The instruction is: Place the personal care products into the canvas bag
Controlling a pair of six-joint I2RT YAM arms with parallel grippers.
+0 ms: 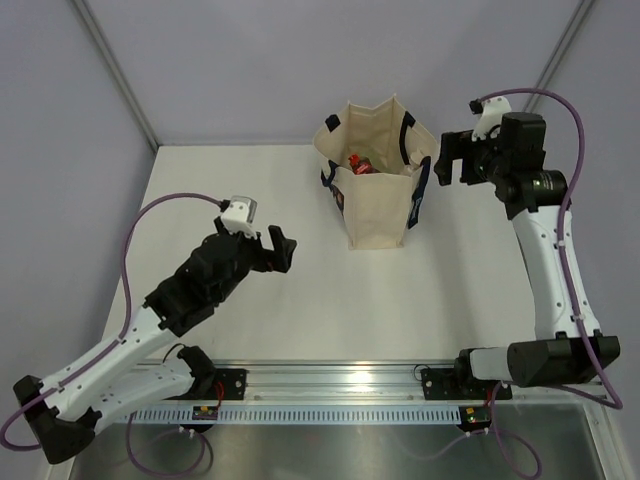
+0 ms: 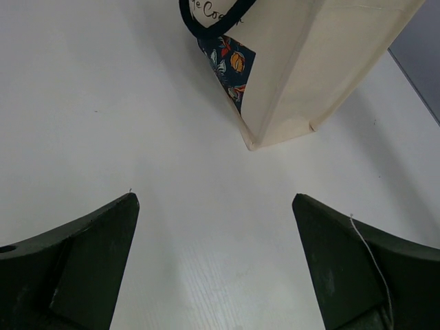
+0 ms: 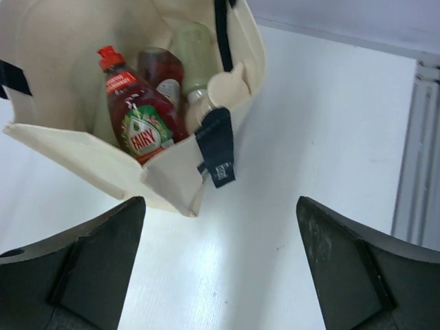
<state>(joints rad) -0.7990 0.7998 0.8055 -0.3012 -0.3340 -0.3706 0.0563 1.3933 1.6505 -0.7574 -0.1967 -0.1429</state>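
The beige canvas bag (image 1: 378, 205) with navy handles stands upright at the table's far middle; it also shows in the left wrist view (image 2: 323, 75) and the right wrist view (image 3: 62, 148). Inside it I see a red bottle with a red cap (image 3: 134, 110), a dark red bottle (image 3: 161, 72), an olive-grey bottle (image 3: 196, 51) and a beige cap (image 3: 227, 89); other bottles are hidden. My left gripper (image 1: 278, 250) is open and empty, left of the bag. My right gripper (image 1: 447, 158) is open and empty, right of the bag's top.
A white table (image 1: 320, 300) bears the bag. Grey walls stand at the back and sides. A metal rail (image 1: 330, 385) runs along the near edge at the arm bases. No loose bottle shows on the table.
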